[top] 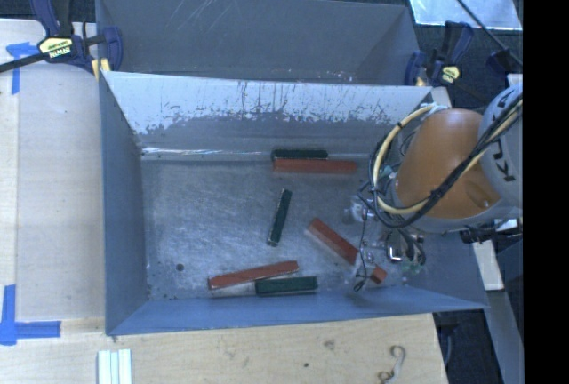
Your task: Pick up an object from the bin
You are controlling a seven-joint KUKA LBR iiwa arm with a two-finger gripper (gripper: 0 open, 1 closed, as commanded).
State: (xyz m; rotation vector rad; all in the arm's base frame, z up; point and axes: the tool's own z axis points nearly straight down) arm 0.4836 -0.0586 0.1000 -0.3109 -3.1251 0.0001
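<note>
The grey bin (124,196) holds reddish-brown sticks (253,276) and dark green sticks (280,217).

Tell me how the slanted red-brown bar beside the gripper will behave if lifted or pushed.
The red-brown bar looks straight and flat-sided, so it is probably stiff and unlikely to roll. The gripper sits at its lower end, so lifted there it may tilt. It looks slim, so likely light.

The grey sheet-metal bin (120,213) looks matt, its back wall streaked and scratched, its floor scuffed pale. The long red-brown bar (253,276) is dull, the dark green bar (286,286) beside it faintly shiny. The arm's orange cover (444,164) is smooth and glossy.
</note>
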